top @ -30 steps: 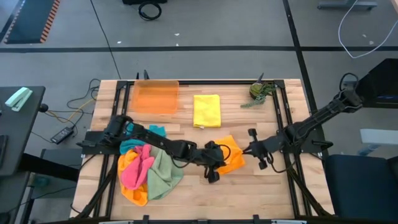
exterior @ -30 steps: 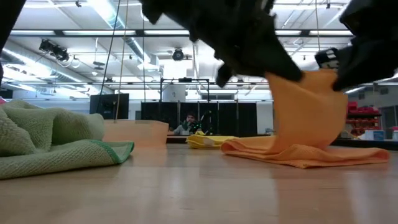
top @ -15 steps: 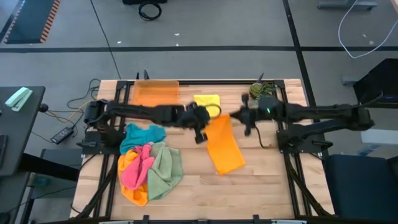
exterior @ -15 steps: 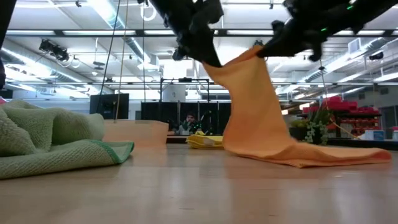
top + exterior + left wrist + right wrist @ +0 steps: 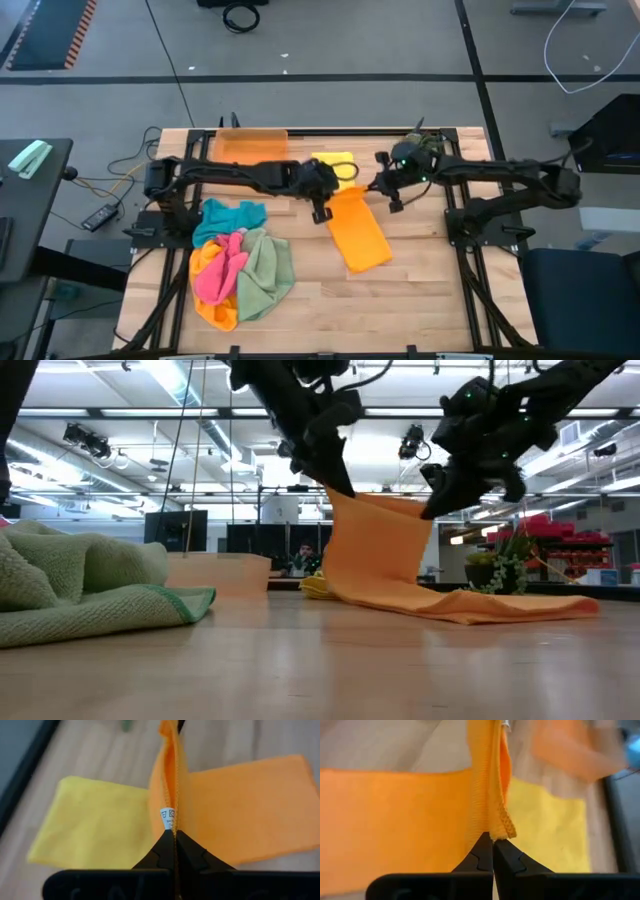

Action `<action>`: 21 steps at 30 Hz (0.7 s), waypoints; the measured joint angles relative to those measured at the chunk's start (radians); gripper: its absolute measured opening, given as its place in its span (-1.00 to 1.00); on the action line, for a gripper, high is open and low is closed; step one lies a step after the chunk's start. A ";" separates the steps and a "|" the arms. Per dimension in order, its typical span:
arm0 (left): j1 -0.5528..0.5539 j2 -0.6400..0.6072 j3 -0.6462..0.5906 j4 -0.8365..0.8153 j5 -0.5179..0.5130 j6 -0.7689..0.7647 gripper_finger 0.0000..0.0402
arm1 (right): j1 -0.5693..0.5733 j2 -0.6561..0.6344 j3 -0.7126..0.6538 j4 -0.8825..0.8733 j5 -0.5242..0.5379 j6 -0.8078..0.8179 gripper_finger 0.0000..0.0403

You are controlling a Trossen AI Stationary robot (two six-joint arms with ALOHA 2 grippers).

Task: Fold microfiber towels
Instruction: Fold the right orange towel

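Holding 2 corners of the orange towel mid-worktop, the left tool and right tool stay clamped; 1 yellow towel looks folded, perhaps 4 cloths remain piled.

The orange towel is soft matt cloth with a fine nubby pile and a stitched, ribbed hem, carrying a small smooth white tag; the yellow towel beside it looks equally fuzzy. The bench is pale planked wood with a slight sheen, and the orange tray is smooth translucent plastic. The left tool has matt black fingers.
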 joint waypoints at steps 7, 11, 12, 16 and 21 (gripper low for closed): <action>-0.128 0.125 -0.001 0.151 0.002 -0.052 -0.97 | 0.156 -0.079 -0.030 -0.136 0.004 0.072 -0.99; -0.182 0.180 -0.001 0.192 -0.003 -0.099 -0.97 | 0.264 -0.094 -0.044 -0.137 0.019 0.179 -0.99; -0.190 0.186 -0.001 0.193 -0.007 -0.115 -0.97 | 0.291 -0.094 -0.049 -0.134 0.027 0.214 -0.99; -0.217 0.199 -0.002 0.221 -0.016 -0.148 -0.97 | 0.380 -0.094 -0.080 -0.134 0.098 0.300 -0.99; -0.228 0.199 0.000 0.251 -0.036 -0.149 -0.97 | 0.406 -0.094 -0.126 -0.133 0.180 0.384 -0.90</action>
